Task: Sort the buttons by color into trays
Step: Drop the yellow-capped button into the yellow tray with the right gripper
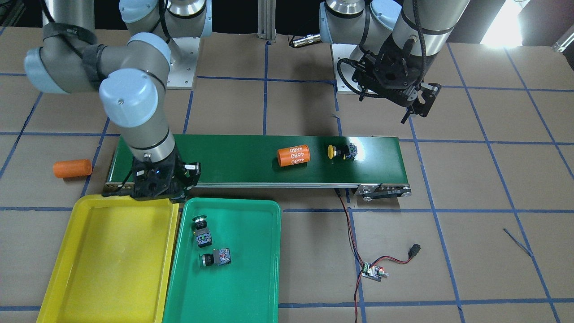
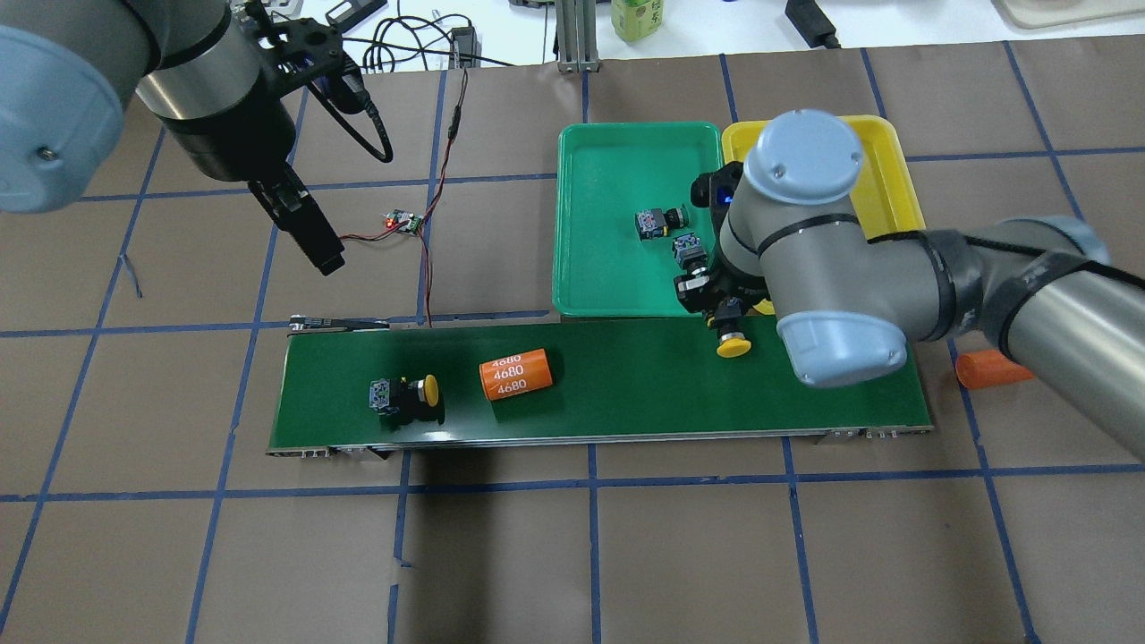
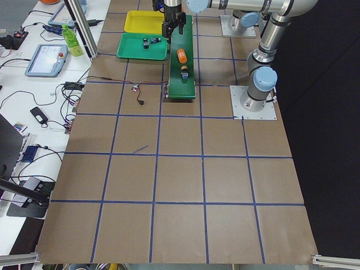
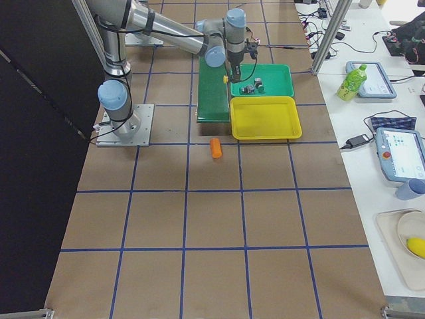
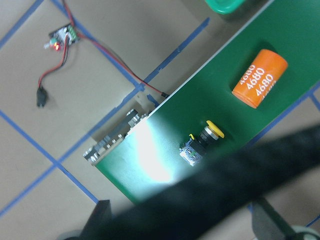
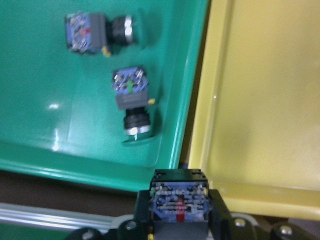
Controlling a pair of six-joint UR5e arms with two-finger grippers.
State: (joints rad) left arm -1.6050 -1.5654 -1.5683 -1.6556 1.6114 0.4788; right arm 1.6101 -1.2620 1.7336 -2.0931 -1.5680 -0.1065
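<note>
My right gripper (image 6: pixel 179 220) pinches a yellow button (image 2: pixel 733 346), with the yellow tray (image 6: pixel 260 100) just ahead of it. If I let go too soon, it could hit the rim and bounce into the green tray (image 6: pixel 45 75) beside. My left gripper (image 1: pixel 415 115) is spread wide, holding nothing.

Likely a lab: teach pendants (image 4: pixel 399 154), gridded table (image 4: pixel 212 219).
</note>
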